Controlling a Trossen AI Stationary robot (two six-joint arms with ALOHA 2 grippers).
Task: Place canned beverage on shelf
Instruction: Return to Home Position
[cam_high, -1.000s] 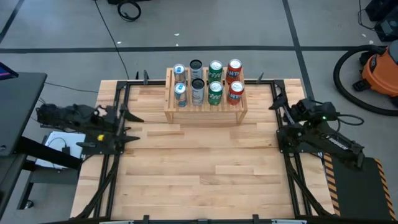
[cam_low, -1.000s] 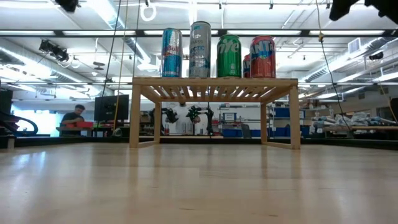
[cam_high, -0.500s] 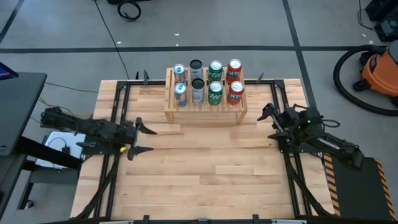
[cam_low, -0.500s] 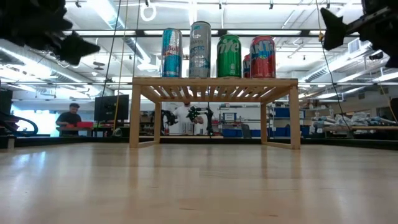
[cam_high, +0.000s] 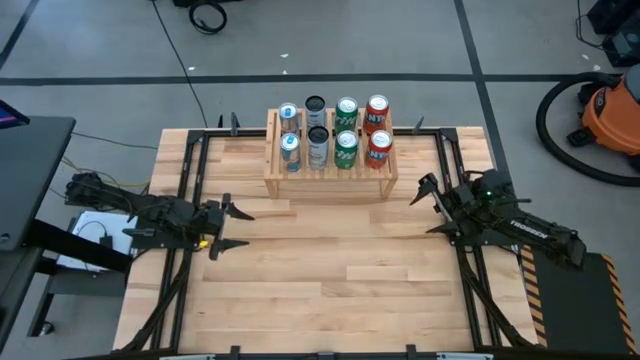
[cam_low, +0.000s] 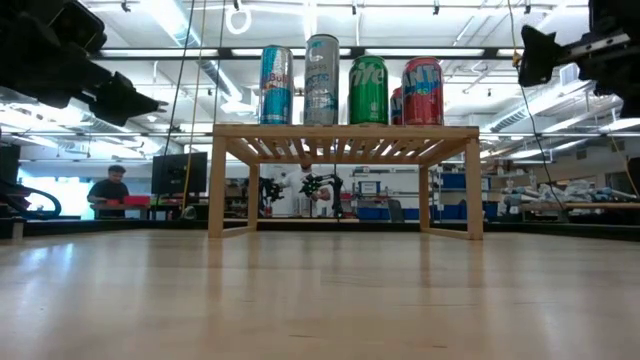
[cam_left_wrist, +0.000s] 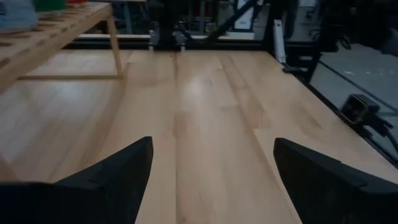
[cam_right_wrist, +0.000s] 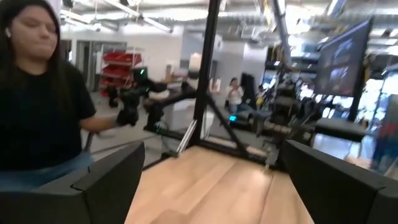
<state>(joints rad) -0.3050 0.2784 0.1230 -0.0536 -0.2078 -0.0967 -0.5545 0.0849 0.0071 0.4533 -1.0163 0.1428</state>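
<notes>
Your left gripper (cam_high: 240, 228) and right gripper (cam_high: 424, 206) both gape empty, flanking the shelf (cam_high: 330, 184), well apart from its side boards; open tabletop (cam_high: 330, 275) spreads before its front edge.

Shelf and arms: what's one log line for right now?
shelf: eight cans on top | left tool: open, empty, over left side of table | right tool: open, empty, over right side of table

Bright, even overhead light covers the bench (cam_high: 320, 270) in the high view, with shadows soft and short; in the low view ceiling lights (cam_low: 310, 18) glare behind the shelf (cam_low: 345, 132), so the left arm (cam_low: 60, 55) and the right arm (cam_low: 600, 45) show as black silhouettes; a pale sheen streaks the bench in the left wrist view; lights flare white in the right wrist view.
</notes>
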